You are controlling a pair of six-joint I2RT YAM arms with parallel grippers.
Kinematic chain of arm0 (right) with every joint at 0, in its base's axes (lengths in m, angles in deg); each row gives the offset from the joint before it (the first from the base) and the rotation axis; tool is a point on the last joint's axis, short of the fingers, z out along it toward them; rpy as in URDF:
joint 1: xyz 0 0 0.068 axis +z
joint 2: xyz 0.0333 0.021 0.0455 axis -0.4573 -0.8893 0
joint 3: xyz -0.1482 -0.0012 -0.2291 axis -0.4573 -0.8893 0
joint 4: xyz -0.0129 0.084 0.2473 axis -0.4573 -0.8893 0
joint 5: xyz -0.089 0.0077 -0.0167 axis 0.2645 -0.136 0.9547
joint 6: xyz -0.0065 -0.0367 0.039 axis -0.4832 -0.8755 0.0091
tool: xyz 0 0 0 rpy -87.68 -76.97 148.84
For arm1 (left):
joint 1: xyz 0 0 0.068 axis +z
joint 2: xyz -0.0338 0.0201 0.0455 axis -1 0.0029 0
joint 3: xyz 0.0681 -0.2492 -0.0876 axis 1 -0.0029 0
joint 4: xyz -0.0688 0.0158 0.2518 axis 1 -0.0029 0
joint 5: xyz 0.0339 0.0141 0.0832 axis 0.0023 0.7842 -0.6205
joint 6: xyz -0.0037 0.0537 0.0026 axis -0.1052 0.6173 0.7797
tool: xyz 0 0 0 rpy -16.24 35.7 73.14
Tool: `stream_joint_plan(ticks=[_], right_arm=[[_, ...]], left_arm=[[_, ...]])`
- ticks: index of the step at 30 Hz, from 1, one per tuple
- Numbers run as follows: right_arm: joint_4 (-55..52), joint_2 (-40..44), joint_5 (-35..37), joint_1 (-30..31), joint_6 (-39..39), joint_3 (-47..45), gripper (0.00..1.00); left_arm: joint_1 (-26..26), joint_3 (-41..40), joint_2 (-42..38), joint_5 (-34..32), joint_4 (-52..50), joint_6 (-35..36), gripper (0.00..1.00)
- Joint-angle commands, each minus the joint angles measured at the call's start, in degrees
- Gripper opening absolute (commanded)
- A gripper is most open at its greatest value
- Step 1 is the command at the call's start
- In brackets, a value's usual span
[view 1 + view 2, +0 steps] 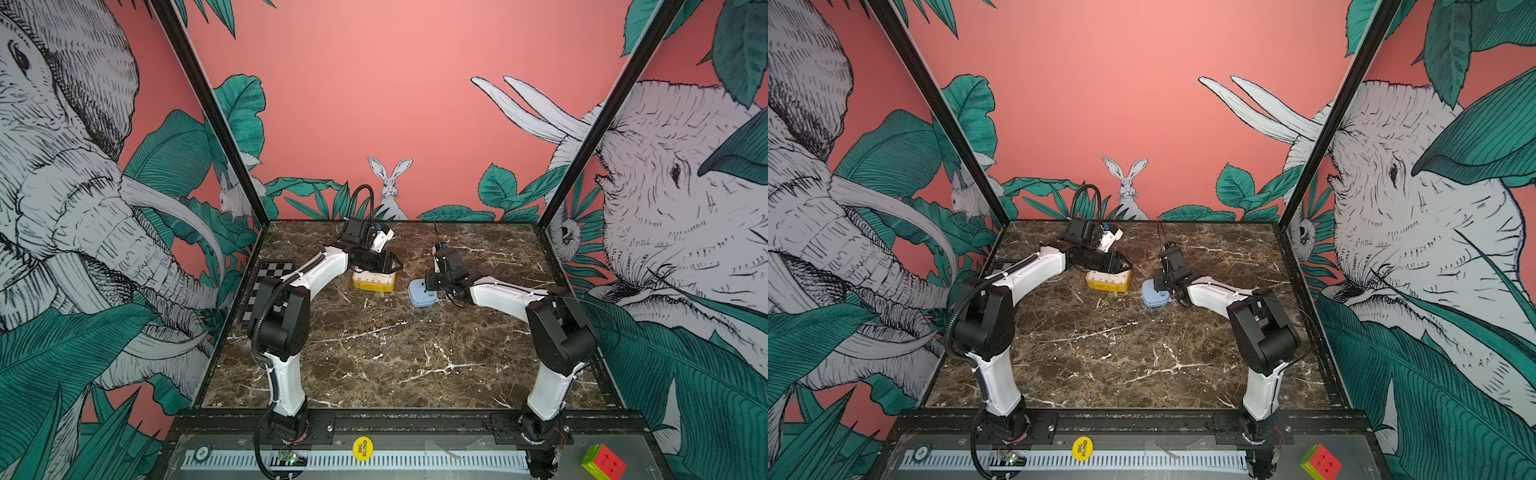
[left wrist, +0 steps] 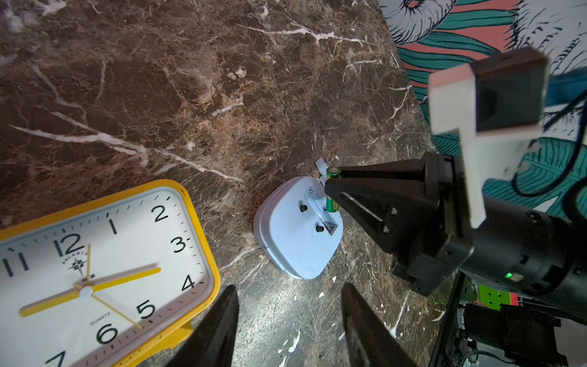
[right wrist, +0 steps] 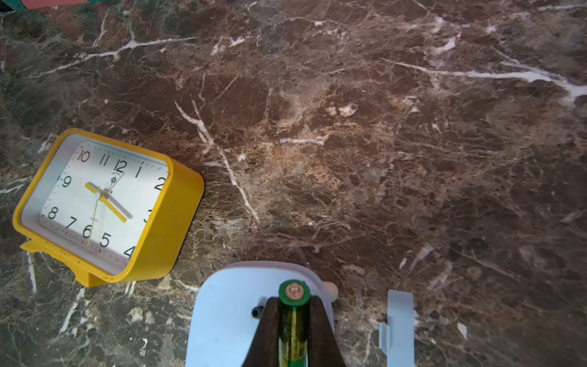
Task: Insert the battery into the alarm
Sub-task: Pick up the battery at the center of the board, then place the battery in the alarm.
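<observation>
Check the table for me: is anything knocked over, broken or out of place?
Nothing looks broken or spilled. The yellow rectangular alarm clock lies face up on its back rather than standing. The pale-blue plastic battery cover lies loose on the brown marble table, apart from the face-down pale-blue alarm, whose compartment is open.

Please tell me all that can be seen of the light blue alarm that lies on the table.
The light blue alarm is a rounded square of smooth plastic, as it looks. It lies flat on the marble table, back upward, dial hidden. The back shows two small black knobs, a label reading 13 and an open battery slot. The right tool holds a green battery with its lower end at that slot. The loose cover lies beside it, apart.
</observation>
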Motion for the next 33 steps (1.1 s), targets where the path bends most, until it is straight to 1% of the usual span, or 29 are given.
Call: stream_joint_plan(ticks=[1,11,19,25,30,33], right_arm=[[6.7,-0.7,-0.4,0.2,-1.1,-0.3,0.05],[7.9,-3.3,-0.5,0.4,-2.3,-1.3,0.04],[7.2,-1.5,0.7,1.5,-2.9,-3.4,0.04],[6.9,-2.0,1.6,2.7,-3.3,-4.1,0.04],[4.5,-0.4,3.0,3.5,-1.4,-5.2,0.03],[2.5,1.2,3.0,3.7,0.7,-6.4,0.03]], left_arm=[[-0.5,1.3,0.1,-0.6,-1.7,-0.3,0.54],[-1.3,1.2,0.0,-0.6,-2.6,-0.1,0.54],[-1.6,1.1,0.1,-0.5,-2.6,-0.1,0.54],[-1.9,1.1,0.2,-0.6,-2.5,-0.2,0.53],[-2.1,1.3,0.5,-0.5,-2.6,0.0,0.53],[-2.2,1.4,0.7,-2.4,-2.6,0.1,0.53]])
